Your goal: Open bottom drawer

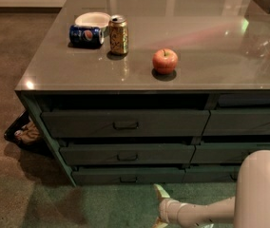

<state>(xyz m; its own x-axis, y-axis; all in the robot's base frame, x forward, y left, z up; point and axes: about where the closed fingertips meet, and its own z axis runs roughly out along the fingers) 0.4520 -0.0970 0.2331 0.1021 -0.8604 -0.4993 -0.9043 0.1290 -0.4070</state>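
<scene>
**Bottom drawer** (97, 175): lowest and slimmest front of the left stack under the desk (211, 70), apparently shut, just above the floor. The end effector (158, 206) hovers low, near and to the right of the centre pull (128, 179), spread and holding nothing. The front looks rigid and smooth, and so wide a drawer probably slides with some weight. The small pull offers the only purchase: hook it and draw straight outward.

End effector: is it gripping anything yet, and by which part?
Nothing is held. The end effector is open, low over the floor, below and right of the pull on the bottom drawer, not touching it.
</scene>
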